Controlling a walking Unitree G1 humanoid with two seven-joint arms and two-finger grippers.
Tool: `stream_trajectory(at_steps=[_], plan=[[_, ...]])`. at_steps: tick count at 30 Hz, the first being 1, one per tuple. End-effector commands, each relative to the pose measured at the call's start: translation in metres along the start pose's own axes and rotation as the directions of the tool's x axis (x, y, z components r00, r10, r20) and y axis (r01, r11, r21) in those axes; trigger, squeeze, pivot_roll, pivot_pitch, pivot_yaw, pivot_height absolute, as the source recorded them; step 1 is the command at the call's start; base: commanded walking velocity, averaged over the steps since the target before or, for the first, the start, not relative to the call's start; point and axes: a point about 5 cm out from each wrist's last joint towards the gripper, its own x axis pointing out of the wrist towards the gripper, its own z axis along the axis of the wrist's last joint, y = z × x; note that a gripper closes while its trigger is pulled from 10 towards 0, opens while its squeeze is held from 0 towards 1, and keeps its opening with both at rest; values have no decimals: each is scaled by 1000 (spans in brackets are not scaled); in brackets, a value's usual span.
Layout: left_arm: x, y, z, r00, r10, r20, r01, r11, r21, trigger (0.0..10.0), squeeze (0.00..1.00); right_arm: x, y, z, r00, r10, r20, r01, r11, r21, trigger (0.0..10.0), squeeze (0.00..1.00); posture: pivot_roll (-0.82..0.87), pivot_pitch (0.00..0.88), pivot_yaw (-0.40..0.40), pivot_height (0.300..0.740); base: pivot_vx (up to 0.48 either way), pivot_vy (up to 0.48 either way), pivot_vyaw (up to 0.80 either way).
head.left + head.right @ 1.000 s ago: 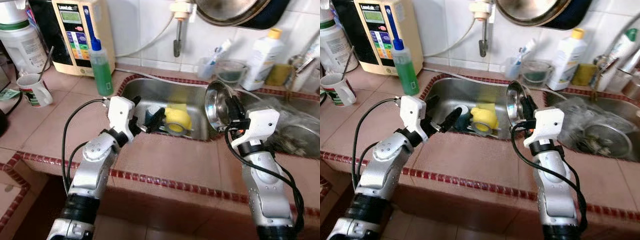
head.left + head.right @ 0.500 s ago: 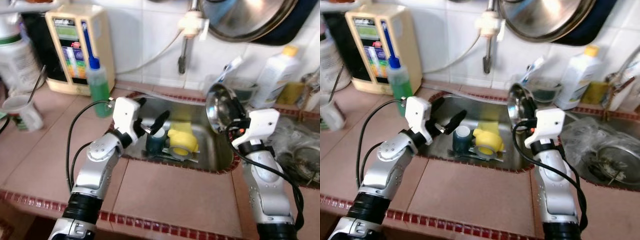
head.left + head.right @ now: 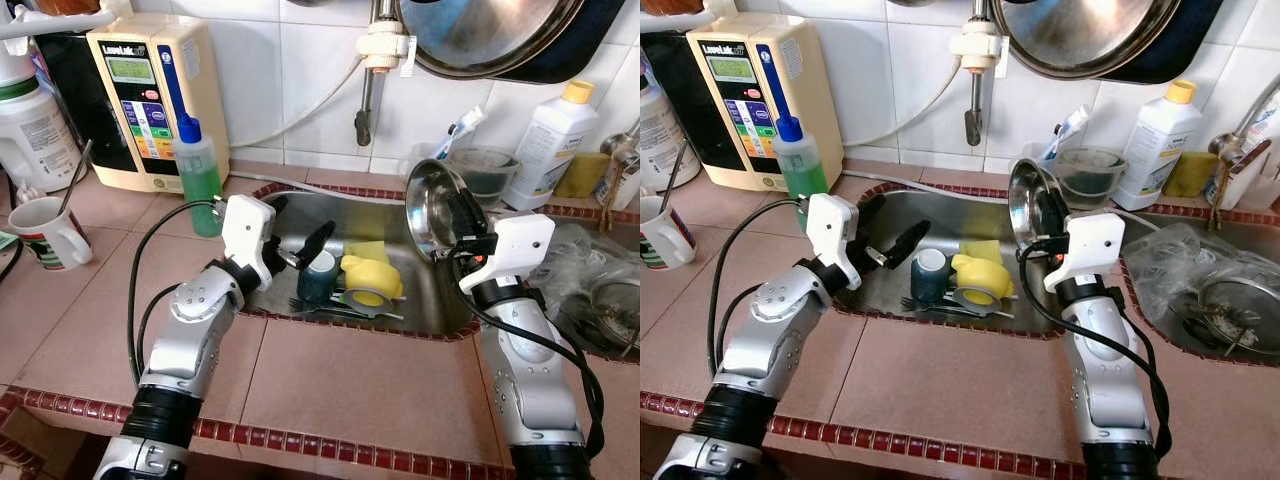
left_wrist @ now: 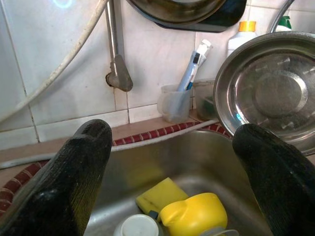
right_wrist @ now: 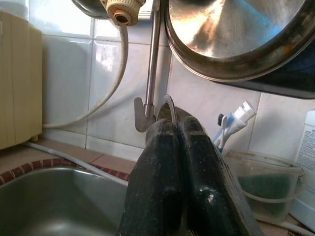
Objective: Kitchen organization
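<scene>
A steel bowl [image 3: 432, 208] stands on edge above the right rim of the steel sink [image 3: 300, 195], and my right gripper [image 3: 467, 218] is shut on its rim. In the right wrist view the fingers [image 5: 162, 182] press together on the thin rim [image 5: 170, 105]. My left gripper [image 3: 298, 228] is open over the sink's left side, with nothing between its fingers. Just beyond it in the sink are a teal cup [image 3: 318, 275], a yellow jug [image 3: 372, 280], a yellow sponge [image 3: 368, 250] and a grey ring-shaped tool [image 3: 366, 300]. The left wrist view shows the bowl [image 4: 273, 91] past the open fingers [image 4: 74, 172].
A green soap bottle [image 3: 200, 165], a beige water unit [image 3: 140, 95] and a mug [image 3: 45, 230] stand on the left counter. A tap [image 3: 366, 70] and a hanging pan [image 3: 490, 30] are on the wall. A tub with a toothbrush [image 3: 480, 170] and a white bottle [image 3: 548, 140] stand behind; a second sink [image 3: 600, 300] lies right.
The whole picture has shifted and sharpened as the head moved. Both arms keep much the same pose, the bowl still in the right gripper and the left one still open.
</scene>
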Motion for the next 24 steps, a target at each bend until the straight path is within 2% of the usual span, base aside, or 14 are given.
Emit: stream_trajectory(at_steps=[1,14,19,24], plan=[[0,-1,2,1000,-7,-4,7,1000,15,10000,0,0,0,2,1000,1,8,-1,1000,2,10000,0,-46,0,-9,740,0,0,0],[-3,-7,0,998,-57,-37,58,997,45,10000,0,-2,-3,-5,1000,1,-31,0,999,39,10000,0,-46,0,-1,740,0,0,0],[-6,-13,-3,993,-99,-71,104,992,76,10000,0,-3,-5,-8,998,30,-52,-23,991,132,10000,0,-43,0,4,740,0,0,0],[-10,-18,-6,985,-135,-112,143,987,69,10000,0,-7,0,-11,993,91,-74,-71,968,239,10000,0,-41,0,7,740,0,0,0]])
